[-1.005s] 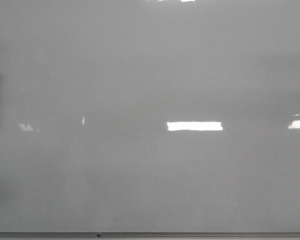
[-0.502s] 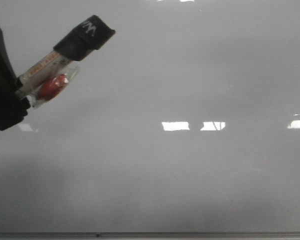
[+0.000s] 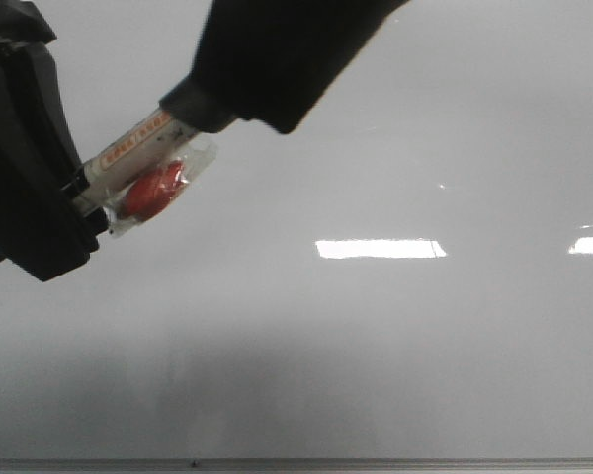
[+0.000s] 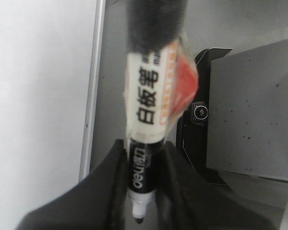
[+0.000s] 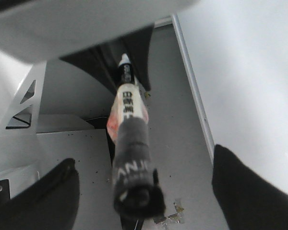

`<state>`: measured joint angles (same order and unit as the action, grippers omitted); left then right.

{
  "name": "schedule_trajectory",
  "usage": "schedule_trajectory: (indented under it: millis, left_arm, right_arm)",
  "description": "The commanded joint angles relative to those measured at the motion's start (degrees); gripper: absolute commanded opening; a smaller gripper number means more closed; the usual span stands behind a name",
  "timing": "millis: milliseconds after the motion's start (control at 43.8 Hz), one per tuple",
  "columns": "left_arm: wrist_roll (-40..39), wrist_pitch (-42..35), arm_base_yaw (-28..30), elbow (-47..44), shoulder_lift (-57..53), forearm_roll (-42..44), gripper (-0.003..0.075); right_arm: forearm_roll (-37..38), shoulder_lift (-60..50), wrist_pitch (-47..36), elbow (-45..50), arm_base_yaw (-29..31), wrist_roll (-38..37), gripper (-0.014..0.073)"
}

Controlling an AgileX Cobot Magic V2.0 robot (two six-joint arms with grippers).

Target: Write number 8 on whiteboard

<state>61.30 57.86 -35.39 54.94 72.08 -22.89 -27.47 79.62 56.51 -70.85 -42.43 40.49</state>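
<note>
The whiteboard (image 3: 376, 346) fills the front view, glossy and pale grey; I see no number 8 or any line on it. My left gripper (image 3: 84, 193) comes in from the left, shut on a marker (image 3: 128, 153) with a white barrel, an orange label and a red lump in clear wrap (image 3: 153, 190). In the left wrist view the fingers (image 4: 110, 167) clamp the marker's black part (image 4: 143, 165) and its nib points back toward the wrist. My right gripper (image 3: 237, 109) reaches down from the top over the marker's black capped end. In the right wrist view it (image 5: 146, 177) is open wide around that cap (image 5: 134, 187) without touching it.
The board's thin grey frame edge (image 3: 296, 462) runs along the bottom. Beside the board lies a grey table surface (image 5: 177, 124) with tape scraps (image 5: 175, 213), a black device (image 4: 201, 139) and a white bracket (image 5: 19, 110).
The board was bare a second ago. My left gripper brought the marker in from the left, then my right gripper came down from the top over its capped end.
</note>
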Motion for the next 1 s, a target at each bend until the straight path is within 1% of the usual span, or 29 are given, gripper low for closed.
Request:
schedule_trajectory:
  millis: [0,69,137,228,251,365,434,480,525,548,571,685,708,754,776,891,982]
  left_arm:
    - [-0.03,-1.47,-0.5,1.76,-1.0,-2.1,-0.0019]
    - [-0.03,-1.47,-0.5,1.76,-1.0,-2.1,-0.0019]
    - [-0.03,-1.47,-0.5,1.76,-1.0,-2.1,-0.0019]
    - [-0.03,-1.47,-0.5,1.76,-1.0,-2.1,-0.0019]
    - [-0.03,-1.47,-0.5,1.76,-1.0,-2.1,-0.0019]
    - [-0.14,-2.82,-0.5,1.76,-1.0,-2.1,-0.0017]
    - [-0.14,-3.97,-0.5,1.76,-1.0,-2.1,0.0004]
    - [-0.14,-4.41,-0.5,1.76,-1.0,-2.1,0.0052]
    - [-0.58,-4.68,-0.5,1.76,-1.0,-1.99,0.0119]
    - [-0.92,-4.79,-0.5,1.76,-1.0,-1.99,0.016]
    - [-1.58,-4.96,-0.5,1.76,-1.0,-1.99,0.0226]
    - [-4.91,-6.33,-0.5,1.76,-1.0,-1.24,0.0524]
    - [-4.91,-6.34,-0.5,1.76,-1.0,-0.74,0.0599]
    - [-4.99,-6.62,-0.5,1.76,-1.0,-0.24,0.0692]
    - [-5.15,-6.62,-0.5,1.76,-1.0,-0.16,0.0711]
    - [-6.99,-6.76,-0.5,1.64,-1.0,1.07,0.0639]
    - [-10.03,-6.76,-0.5,0.43,-1.89,3.29,0.0622]
  right_arm:
    - [-1.91,0.79,-1.65,-3.72,-1.43,1.04,0.0592]
    - [-1.86,2.19,-1.59,-4.62,-2.03,1.04,0.0582]
    - [-1.93,3.2,-1.39,-4.95,-2.16,1.04,0.0533]
    - [-1.93,3.89,-1.07,-4.95,-2.16,1.04,0.0399]
    - [-1.93,3.94,-0.97,-4.95,-2.16,1.04,0.0377]
    - [-1.93,3.94,-0.67,-4.95,-2.16,1.04,0.0197]
    - [-1.93,3.94,-0.62,-4.95,-2.16,1.04,0.01]
    - [-1.93,3.94,-0.62,-4.95,-2.16,1.04,0.0043]
    - [-1.93,3.94,-0.67,-4.95,-2.16,1.04,-0.0021]
    - [-1.93,3.89,-0.67,-4.95,-2.16,1.04,-0.0047]
    - [-1.93,3.82,-0.72,-4.95,-2.1,1.04,-0.007]
    - [-1.93,3.53,-0.87,-4.95,-1.72,1.04,-0.0056]
    - [-1.93,3.47,-0.81,-4.95,-1.55,1.04,-0.0056]
    - [-1.86,3.4,-0.68,-4.87,-1.23,0.99,-0.0056]
    - [-1.86,3.22,-0.68,-4.78,-0.87,0.99,-0.0056]
    - [-1.74,1.8,-0.54,-2.82,1.87,0.92,-0.0056]
    - [-1.74,-0.62,-2.13,0.67,5.11,0.92,-0.0056]
